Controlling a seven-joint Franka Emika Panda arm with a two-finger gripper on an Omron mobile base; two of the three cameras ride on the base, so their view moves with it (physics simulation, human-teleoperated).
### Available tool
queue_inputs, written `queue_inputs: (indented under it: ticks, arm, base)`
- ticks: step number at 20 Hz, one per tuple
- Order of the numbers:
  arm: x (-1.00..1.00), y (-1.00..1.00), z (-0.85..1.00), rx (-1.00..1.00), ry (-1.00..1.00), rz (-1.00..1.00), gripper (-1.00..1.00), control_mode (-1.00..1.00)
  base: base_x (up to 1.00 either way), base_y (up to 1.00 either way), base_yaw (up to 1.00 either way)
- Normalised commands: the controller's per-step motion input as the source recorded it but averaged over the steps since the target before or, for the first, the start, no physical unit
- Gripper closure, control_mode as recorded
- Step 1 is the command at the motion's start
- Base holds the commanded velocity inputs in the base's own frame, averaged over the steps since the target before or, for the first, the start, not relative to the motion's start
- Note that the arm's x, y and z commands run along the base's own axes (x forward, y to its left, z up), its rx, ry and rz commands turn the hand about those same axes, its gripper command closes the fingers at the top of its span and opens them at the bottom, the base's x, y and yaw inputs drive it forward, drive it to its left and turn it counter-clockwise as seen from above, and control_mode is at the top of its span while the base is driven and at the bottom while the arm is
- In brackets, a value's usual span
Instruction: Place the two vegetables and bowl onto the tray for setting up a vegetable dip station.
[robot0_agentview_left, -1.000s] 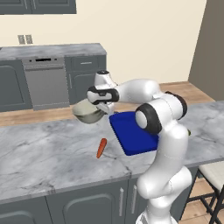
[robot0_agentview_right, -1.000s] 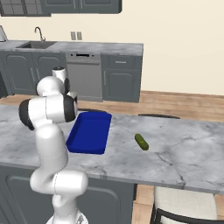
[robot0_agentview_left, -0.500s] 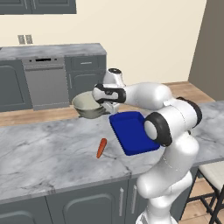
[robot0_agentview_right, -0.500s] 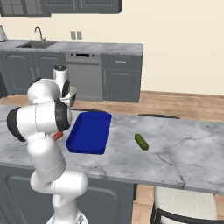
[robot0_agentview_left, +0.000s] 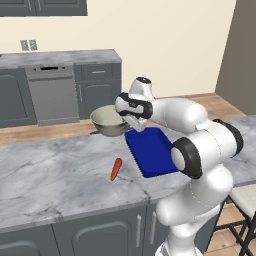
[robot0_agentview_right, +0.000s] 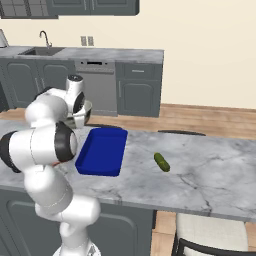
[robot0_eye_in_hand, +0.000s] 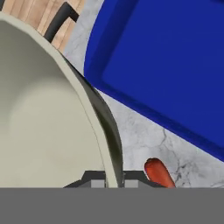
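Observation:
The silvery bowl (robot0_agentview_left: 107, 120) with a pale inside hangs tilted above the marble counter, just left of the blue tray's (robot0_agentview_left: 152, 152) far end. My gripper (robot0_agentview_left: 131, 122) is shut on the bowl's right rim. In the hand view the bowl (robot0_eye_in_hand: 39, 118) covers the left side, the gripper (robot0_eye_in_hand: 114, 178) pinches its rim, and the tray (robot0_eye_in_hand: 175, 61) lies to the upper right. The orange carrot (robot0_agentview_left: 116, 169) lies on the counter left of the tray, its tip (robot0_eye_in_hand: 158, 171) showing below the hand. The green cucumber (robot0_agentview_right: 161, 162) rests on the counter right of the tray (robot0_agentview_right: 102, 150).
Grey cabinets and a dishwasher (robot0_agentview_left: 52, 97) line the far wall, with a sink (robot0_agentview_right: 42, 50) at the back. A stool (robot0_agentview_left: 245, 200) stands beside the counter's near right end. Dark chair backs (robot0_agentview_right: 180, 133) stand behind the counter's far edge.
The arm has swung the held bowl a little to the right, closer to the tray. Carrot, cucumber and tray have stayed put.

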Motion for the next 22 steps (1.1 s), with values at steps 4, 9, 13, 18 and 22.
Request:
queue_inputs:
  ticks: [4, 9, 13, 18, 22]
  arm:
    - [-0.33, -0.3, 0.15, 0.0, 0.0, 0.0, 1.0, -1.0]
    - [-0.28, -0.32, 0.11, 0.0, 0.0, 0.0, 1.0, -1.0]
    - [-0.28, -0.34, 0.06, 0.0, 0.0, 0.0, 1.0, -1.0]
    - [-0.28, -0.39, 0.05, 0.05, -0.02, 0.0, 1.0, -1.0]
    - [-0.21, -0.42, 0.02, 0.05, -0.02, 0.0, 1.0, -1.0]
  base:
    - [0.0, 0.0, 0.0]
    - [0.0, 0.0, 0.0]
    - [0.0, 0.0, 0.0]
    - [0.0, 0.0, 0.0]
    - [0.0, 0.0, 0.0]
